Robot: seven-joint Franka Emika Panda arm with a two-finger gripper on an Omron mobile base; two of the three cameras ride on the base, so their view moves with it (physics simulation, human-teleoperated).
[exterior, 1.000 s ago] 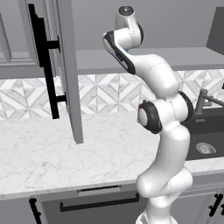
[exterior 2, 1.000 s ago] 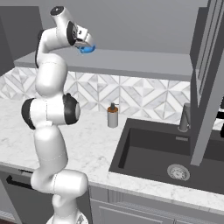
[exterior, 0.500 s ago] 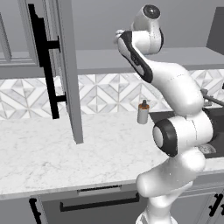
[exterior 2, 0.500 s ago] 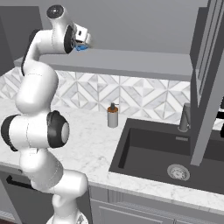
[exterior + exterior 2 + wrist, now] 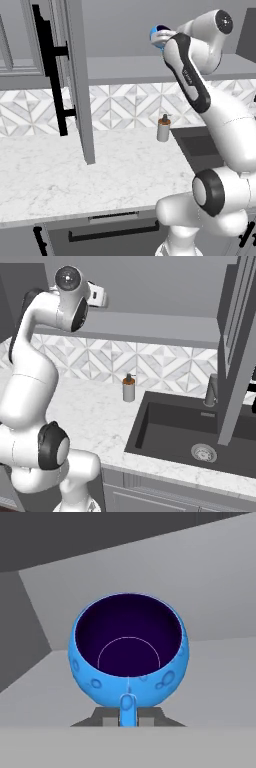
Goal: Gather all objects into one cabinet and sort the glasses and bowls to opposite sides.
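One open grey cabinet door (image 5: pixel 75 80) at nine o'clock in the left base view, hanging over the marble surface (image 5: pixel 60 175), long black bar handle (image 5: pixel 50 65) on its outer face. Just right of it, the flat grey shelf (image 5: pixel 125 67) of the cabinet, running toward three o'clock. Near twelve o'clock, a small blue mug (image 5: pixel 158 35) peeking out past the raised white arm, above the shelf, at the height of the cabinet's opening. Below it, toward the centre, a soap dispenser (image 5: pixel 163 128) standing upright on the surface against the tiled wall.

In the right base view, arm bent high at ten to eleven o'clock, wrist pointed into the cabinet above the shelf (image 5: pixel 165 326). Soap dispenser (image 5: pixel 129 389) at the centre, just beside the dark sink (image 5: pixel 170 431); faucet (image 5: pixel 212 390) at three o'clock, partly behind another open door.

In the hand view, blue mug (image 5: pixel 129 648) at the centre, dark inside facing the camera, grey shelf floor beneath and cabinet walls around. Tool (image 5: pixel 128 704) at six o'clock, fingers pressed together on the mug's handle, pinching it.
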